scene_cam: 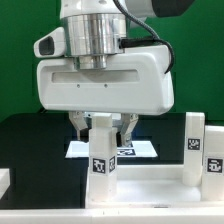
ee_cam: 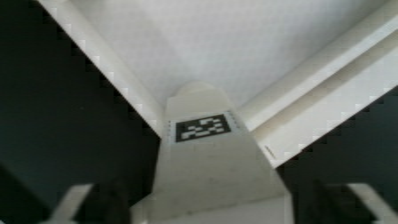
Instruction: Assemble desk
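Note:
The desk's white tabletop panel point(scene_cam: 150, 192) lies at the front of the exterior view, with three white tagged legs standing upright on it. One leg point(scene_cam: 100, 160) is toward the exterior view's left and the other two legs are at its right. My gripper point(scene_cam: 103, 135) hangs over the left leg, one finger on each side of its top and a narrow gap at both sides. In the wrist view that leg point(ee_cam: 205, 127) runs up between the dark fingers point(ee_cam: 107, 205) of my gripper point(ee_cam: 214, 205), with the tabletop panel point(ee_cam: 214, 45) beyond. The jaws are open.
The marker board point(scene_cam: 140, 150) lies flat on the black table behind the legs. A white object point(scene_cam: 4, 182) shows at the exterior view's left edge. A green wall stands at the back.

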Robot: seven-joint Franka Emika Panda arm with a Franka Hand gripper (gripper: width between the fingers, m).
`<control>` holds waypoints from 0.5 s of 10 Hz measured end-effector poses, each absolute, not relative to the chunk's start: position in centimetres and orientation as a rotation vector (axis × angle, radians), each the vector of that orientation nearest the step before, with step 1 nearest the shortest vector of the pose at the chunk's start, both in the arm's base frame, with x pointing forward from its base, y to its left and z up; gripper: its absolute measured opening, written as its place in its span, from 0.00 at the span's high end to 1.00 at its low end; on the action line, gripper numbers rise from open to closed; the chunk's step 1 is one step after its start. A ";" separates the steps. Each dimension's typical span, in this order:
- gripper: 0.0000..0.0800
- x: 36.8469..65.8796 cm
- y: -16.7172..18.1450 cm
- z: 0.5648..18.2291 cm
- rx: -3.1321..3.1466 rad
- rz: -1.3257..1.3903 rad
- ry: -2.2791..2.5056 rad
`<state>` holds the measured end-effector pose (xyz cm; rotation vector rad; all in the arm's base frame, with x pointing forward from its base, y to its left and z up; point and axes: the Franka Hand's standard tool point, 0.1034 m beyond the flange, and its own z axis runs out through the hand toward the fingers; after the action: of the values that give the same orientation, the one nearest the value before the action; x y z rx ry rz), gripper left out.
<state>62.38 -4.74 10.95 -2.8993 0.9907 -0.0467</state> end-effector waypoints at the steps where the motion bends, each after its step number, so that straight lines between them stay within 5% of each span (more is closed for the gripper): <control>1: 0.53 62.4 -4.7 10.9 -2.861 -0.042 1.089; 2: 0.64 62.4 -4.7 10.9 -2.814 -0.037 1.205; 5: 0.64 62.5 -4.7 11.0 -2.430 0.002 1.815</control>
<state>62.48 -4.70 10.98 -2.4299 1.8146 0.0024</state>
